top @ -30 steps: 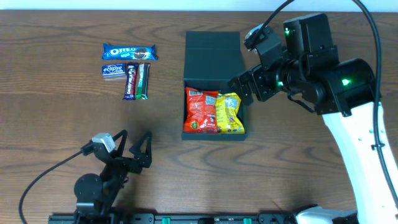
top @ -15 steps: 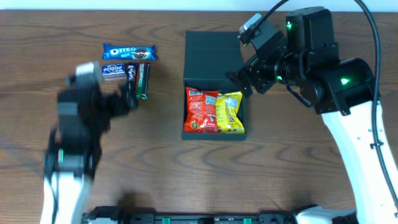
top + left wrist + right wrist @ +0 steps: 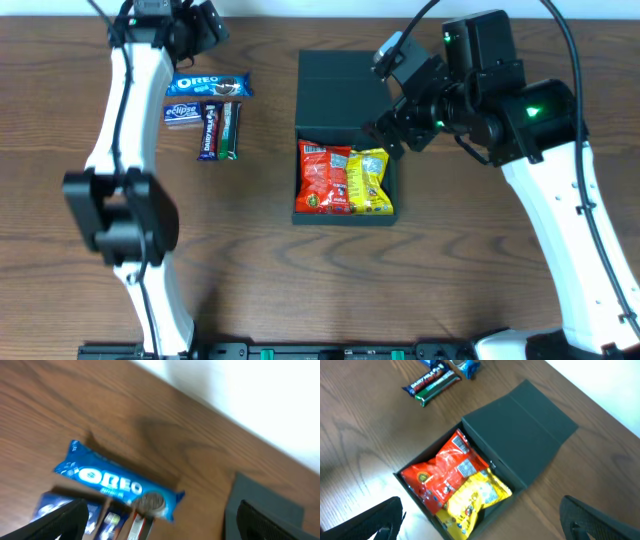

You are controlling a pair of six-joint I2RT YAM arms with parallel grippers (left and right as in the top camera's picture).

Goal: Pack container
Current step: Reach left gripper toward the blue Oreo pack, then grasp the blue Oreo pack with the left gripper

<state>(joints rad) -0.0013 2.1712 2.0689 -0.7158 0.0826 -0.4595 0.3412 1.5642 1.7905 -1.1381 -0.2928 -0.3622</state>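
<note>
Left gripper point(image 3: 162, 520): jaws wide apart, empty, hanging over the Oreo point(image 3: 120, 485) at the far-left of the table point(image 3: 450, 280). Right gripper point(image 3: 482, 520): jaws wide apart too, empty, above the container point(image 3: 343, 90), near its right wall by the hinge line; no contact evident

Container sits mid-table, well apart from the loose snacks on the left: Oreo, gum pack point(image 3: 182, 112), two bars point(image 3: 220, 130). Open half nearest the robot, mouth up, holding red packet point(image 3: 322, 178) and yellow packet point(image 3: 368, 182) side by side, pretty much filling it. Lid point(image 3: 525, 430) folded back flat on the table on the far side

Handling, judged: matte board, so likely light, stiff in the walls, floppy only at the hinge. Not slippery, not fragile, but thin edges could crease under a hard pinch. Likely to slide on the wood if pushed sideways. Best hold for closing: free far edge of the lid, mid-span, then swing over. For moving: pinch a side wall

Axis: opened out, long axis runs near-far, hinge crosswise left-right, lid pointing away from the robot
</note>
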